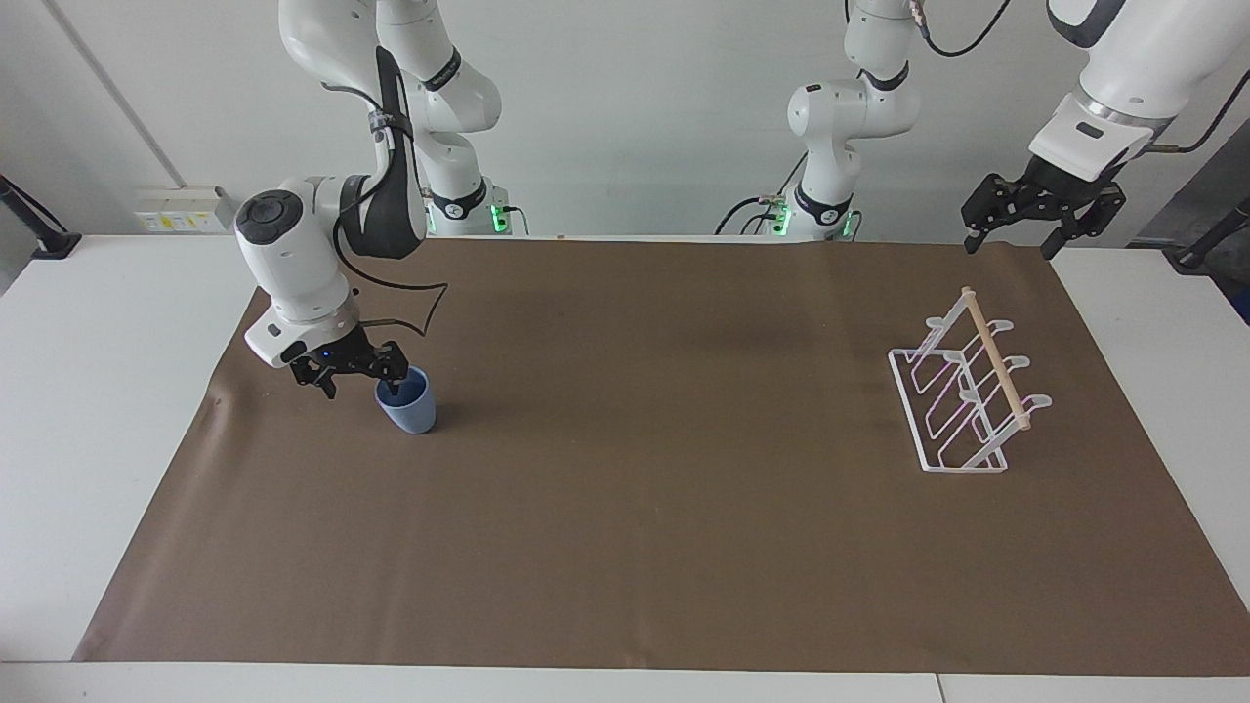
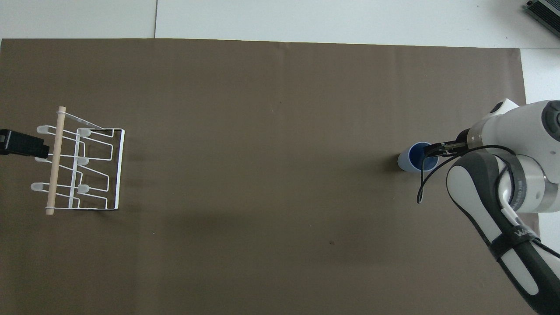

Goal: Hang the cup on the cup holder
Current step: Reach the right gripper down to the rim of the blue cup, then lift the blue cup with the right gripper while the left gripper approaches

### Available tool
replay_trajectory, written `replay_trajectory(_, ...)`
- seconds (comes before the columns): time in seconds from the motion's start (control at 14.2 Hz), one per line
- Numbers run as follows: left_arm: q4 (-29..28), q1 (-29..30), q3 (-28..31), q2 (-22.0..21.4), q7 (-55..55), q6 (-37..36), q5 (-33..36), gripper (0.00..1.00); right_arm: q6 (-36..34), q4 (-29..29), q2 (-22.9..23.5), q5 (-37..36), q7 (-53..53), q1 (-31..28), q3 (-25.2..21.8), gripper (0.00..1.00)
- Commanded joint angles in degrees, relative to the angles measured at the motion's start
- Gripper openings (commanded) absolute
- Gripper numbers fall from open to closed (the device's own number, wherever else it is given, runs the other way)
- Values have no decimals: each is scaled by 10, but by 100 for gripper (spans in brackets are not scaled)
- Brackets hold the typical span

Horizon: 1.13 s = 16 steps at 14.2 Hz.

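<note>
Right end effector [image 1: 356, 376], fingers spread, straddles the cup [image 1: 405, 402] rim near the tabletop's [image 1: 59, 391] right-arm end; clamp the wall squarely before you lift. Left end effector [image 1: 1016, 220] waits, released.

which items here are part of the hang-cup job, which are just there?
Job:
- cup, upright on the mat
- cup holder, toward the left arm's end
- right hand at the cup's rim
- left hand, waiting, raised near the holder's end

Just there:
- brown mat
</note>
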Motion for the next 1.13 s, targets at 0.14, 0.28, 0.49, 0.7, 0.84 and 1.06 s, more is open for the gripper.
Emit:
replay_trajectory(0.14, -19, 4, -3, -16, 4, 4, 7, 100, 12, -19, -12, -2, -15, -8, 6, 15)
replay_trajectory(0.28, -19, 4, -3, -16, 4, 4, 7, 100, 10, -18, -12, 35, -13, -5, 5, 0)
replay_trajectory(0.49, -19, 4, -3, -16, 4, 4, 7, 100, 8, -15, -10, 40, -12, -5, 6, 0)
replay_trajectory(0.7, -19, 4, -3, -16, 4, 4, 7, 100, 4, -7, -10, 43, -11, -3, 6, 0)
replay_trajectory(0.84, -19, 4, -3, -16, 4, 4, 7, 100, -16, 22, -12, 43, -11, -2, 6, 0)
replay_trajectory(1.06, -19, 4, -3, -16, 4, 4, 7, 100, -91, 93, -17, 127, -11, 2, 6, 0)
